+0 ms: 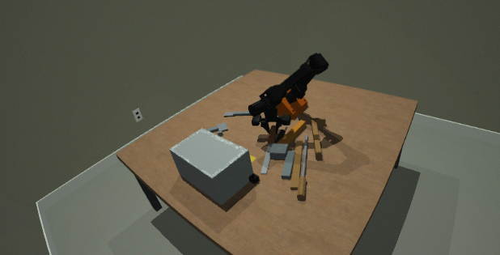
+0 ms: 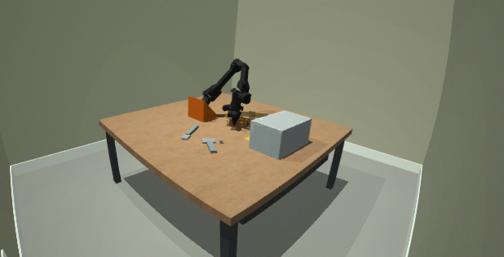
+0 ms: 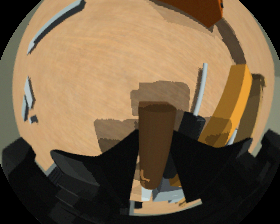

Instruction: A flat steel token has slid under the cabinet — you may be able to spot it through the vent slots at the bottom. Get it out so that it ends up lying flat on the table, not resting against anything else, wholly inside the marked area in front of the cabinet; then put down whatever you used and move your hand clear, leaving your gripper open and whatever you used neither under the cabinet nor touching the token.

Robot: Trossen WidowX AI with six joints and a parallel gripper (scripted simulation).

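Token unseen beneath one cabinet (image 1: 210,155) (image 2: 281,134); one claw (image 1: 272,129) (image 2: 234,122) (image 3: 152,132) grasps one brown handle (image 3: 156,145).

A T-shaped grey piece (image 1: 222,127) (image 2: 210,142) lies on the desk (image 1: 324,216) (image 2: 179,165) near a small grey block (image 1: 220,133) (image 2: 220,141) (image 3: 33,119), with a slim grey bar (image 1: 238,114) (image 2: 190,131) (image 3: 56,22) beside a yellow-orange bar (image 1: 294,131) (image 3: 228,105). Beside a wooden strip (image 1: 296,167) rests a thin rod with a wooden handle (image 1: 302,189); a flat grey bar (image 1: 288,165) flanks the strip's other side. A pale outlet (image 1: 137,115) marks the wall.
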